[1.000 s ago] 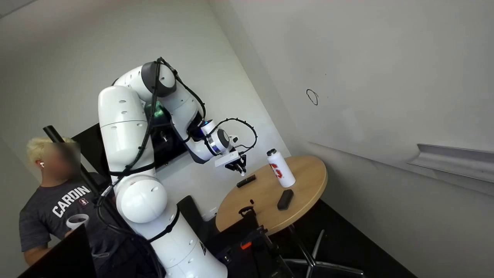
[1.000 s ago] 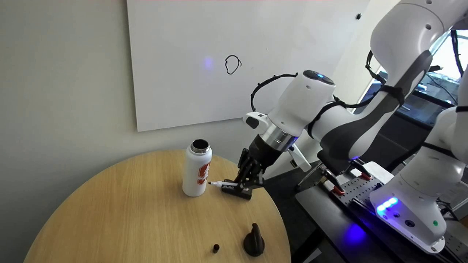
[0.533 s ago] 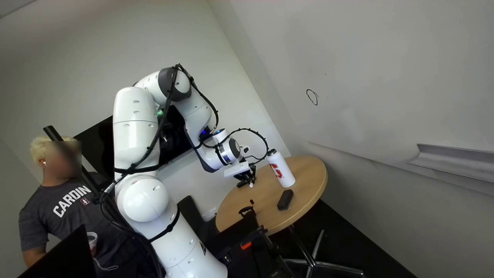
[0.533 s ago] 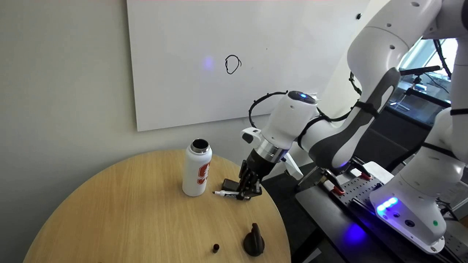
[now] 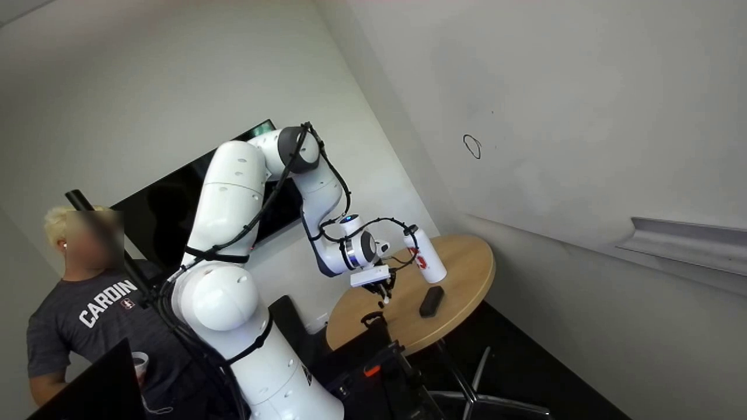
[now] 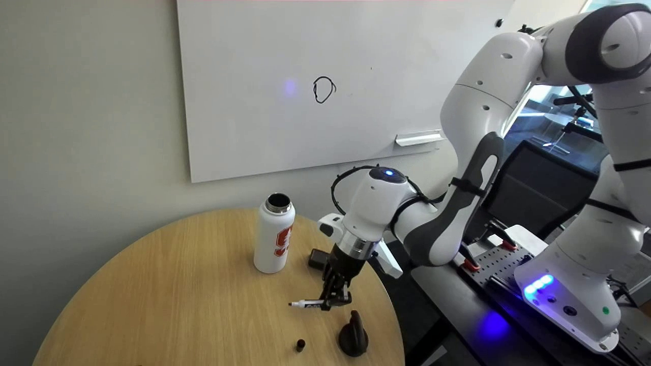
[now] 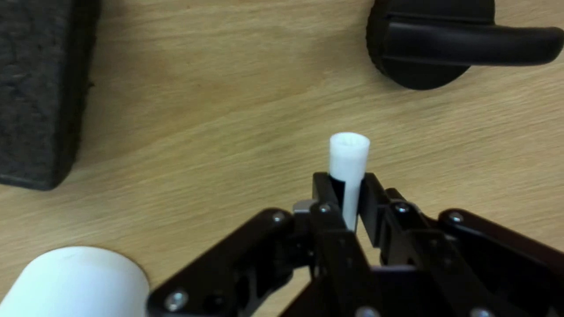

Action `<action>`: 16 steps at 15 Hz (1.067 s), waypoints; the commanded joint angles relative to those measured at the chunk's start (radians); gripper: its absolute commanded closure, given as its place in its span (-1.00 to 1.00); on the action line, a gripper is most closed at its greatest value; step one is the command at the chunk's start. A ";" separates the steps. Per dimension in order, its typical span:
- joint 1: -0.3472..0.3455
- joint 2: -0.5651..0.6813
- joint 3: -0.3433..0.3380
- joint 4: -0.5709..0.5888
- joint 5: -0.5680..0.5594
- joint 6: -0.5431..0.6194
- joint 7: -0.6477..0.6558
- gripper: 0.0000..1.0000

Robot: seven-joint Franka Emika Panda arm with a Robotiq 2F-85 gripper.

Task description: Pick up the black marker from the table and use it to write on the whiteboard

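My gripper [image 7: 348, 189] is shut on the black marker [image 7: 348, 160], a slim pen with white body, dark label and dark tip. In the wrist view its white back end sticks out past the fingertips; the tip is hidden. In an exterior view the gripper [image 6: 331, 302] holds the marker [image 6: 308, 304] almost level, low over the round wooden table [image 6: 178, 284], with the dark tip pointing left. In an exterior view the gripper [image 5: 382, 290] also shows over the table [image 5: 467, 256]. The whiteboard [image 6: 249, 127], with a drawn black oval, hangs behind the table; it also shows large at right [image 5: 595, 116].
A white bottle [image 6: 267, 244] with a red logo stands at the back of the table. A dark eraser [image 6: 318, 258] lies behind the gripper. A black knob-like object [image 6: 353, 338] and a small dark cap [image 6: 300, 345] are near the front. A ledge [image 6: 419, 138] is at the whiteboard's lower edge.
The gripper has hardly moved across the table with the marker still held. It has mainly come lower.
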 commanded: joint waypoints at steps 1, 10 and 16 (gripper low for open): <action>0.031 0.053 0.000 0.060 0.076 -0.029 -0.085 0.90; 0.077 0.070 -0.012 0.124 0.134 -0.168 -0.105 0.05; 0.115 -0.020 -0.052 0.066 0.143 -0.177 -0.043 -0.80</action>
